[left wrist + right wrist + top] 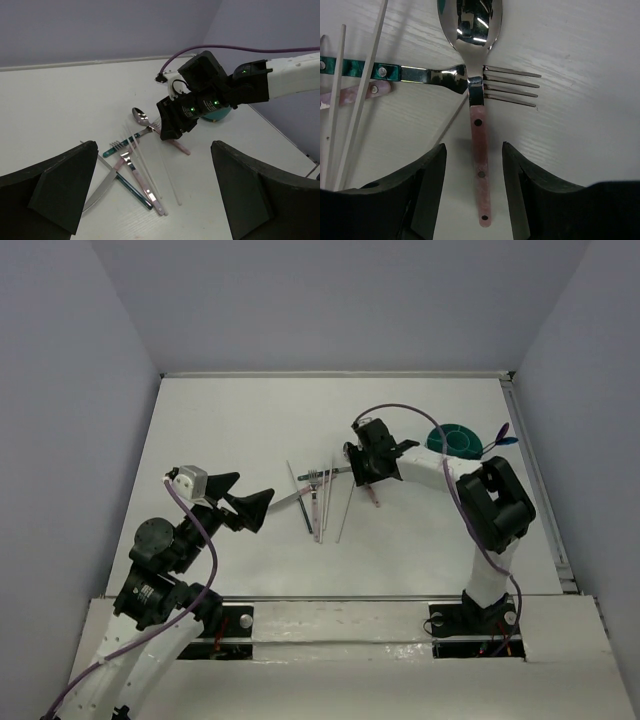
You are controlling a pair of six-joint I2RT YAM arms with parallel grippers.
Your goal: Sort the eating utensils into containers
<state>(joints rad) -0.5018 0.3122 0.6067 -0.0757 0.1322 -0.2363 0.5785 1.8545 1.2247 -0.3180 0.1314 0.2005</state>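
From above, you see the loose utensils (316,502) lying crossed near the middle of the table (230,420). The teal cup (455,440) stands well apart at their 2 o'clock, with a dark blue piece (503,432) at its 3 o'clock rim. Your right gripper (366,480) sits low at the pile's 2 o'clock edge. Your left gripper (250,494) hangs at the pile's 9 o'clock, jaws spread and holding nothing. Through the left wrist camera, your two fingers (60,185) stand wide apart around the heap: a knife (102,187) at 7 o'clock, pale sticks (150,170) running toward 5 o'clock, and a teal-handled fork (125,145) crossing them. The spoon (140,116) has its bowl at 12 o'clock, just beside the right gripper, and the cup is partly hidden behind that gripper. Through the right wrist camera, your jaws are parted and straddle the spoon's pink handle without touching it. The handle points to 6 o'clock and the bowl to 12 o'clock. The spoon lies across the fork's neck, whose tines point to 3 o'clock, and the sticks lie at 9 o'clock.
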